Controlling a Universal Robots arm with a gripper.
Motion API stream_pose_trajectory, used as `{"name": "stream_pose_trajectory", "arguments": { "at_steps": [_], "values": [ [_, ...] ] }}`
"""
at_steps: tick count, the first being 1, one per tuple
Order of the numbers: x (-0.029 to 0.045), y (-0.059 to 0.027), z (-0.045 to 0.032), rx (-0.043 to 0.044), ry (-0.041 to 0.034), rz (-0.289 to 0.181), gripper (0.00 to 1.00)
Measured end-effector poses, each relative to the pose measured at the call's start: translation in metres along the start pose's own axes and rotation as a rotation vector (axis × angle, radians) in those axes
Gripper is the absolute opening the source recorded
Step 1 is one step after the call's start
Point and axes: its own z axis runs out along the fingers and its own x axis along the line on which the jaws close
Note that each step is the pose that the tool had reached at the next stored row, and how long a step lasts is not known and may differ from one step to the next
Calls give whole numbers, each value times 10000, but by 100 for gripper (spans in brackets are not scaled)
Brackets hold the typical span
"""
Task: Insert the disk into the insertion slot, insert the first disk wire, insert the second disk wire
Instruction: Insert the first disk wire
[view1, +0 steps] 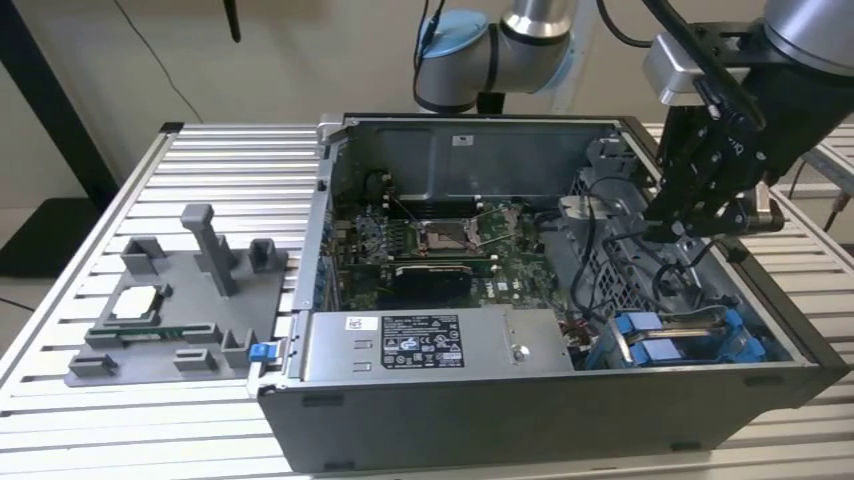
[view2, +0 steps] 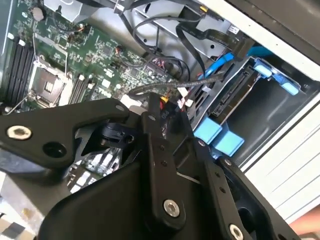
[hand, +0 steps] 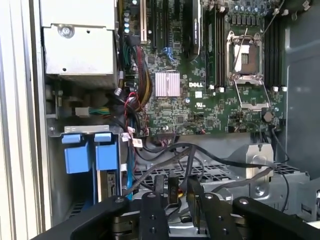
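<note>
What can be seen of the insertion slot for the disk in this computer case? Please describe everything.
The insertion slot is a narrow bay of grey metal with bright blue plastic rails and two blue tabs at its mouth. It lies in the corner of the open case at the exterior view's right, beside the labelled grey power-supply box. A thin blue cable runs close to it. Whether the slot is already filled, I cannot tell.
</note>
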Motion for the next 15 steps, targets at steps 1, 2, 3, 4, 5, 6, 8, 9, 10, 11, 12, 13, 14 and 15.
{"name": "stream_pose_trajectory", "arguments": {
  "at_steps": [1,2,3,4,5,6,8,9,10,11,12,13,14,15],
  "values": [
    [1,0,5,2,-39,17,0],
    [2,-1,8,4,-66,35,0],
    [2,-1,11,5,-93,47,0],
    [2,-2,12,5,-110,50,0],
    [2,-3,12,6,-110,51,0],
    [2,-4,12,5,-110,51,0],
    [3,-4,12,4,-110,51,0],
    [3,-4,12,0,-107,52,0],
    [3,-4,12,-5,-98,53,0],
    [3,-5,14,-5,-85,53,0],
    [4,-5,14,-5,-76,54,0],
    [4,-4,13,-5,-75,54,0],
    [3,-5,12,-5,-72,54,0],
    [3,-5,12,-5,-71,53,0]
  ]
}}
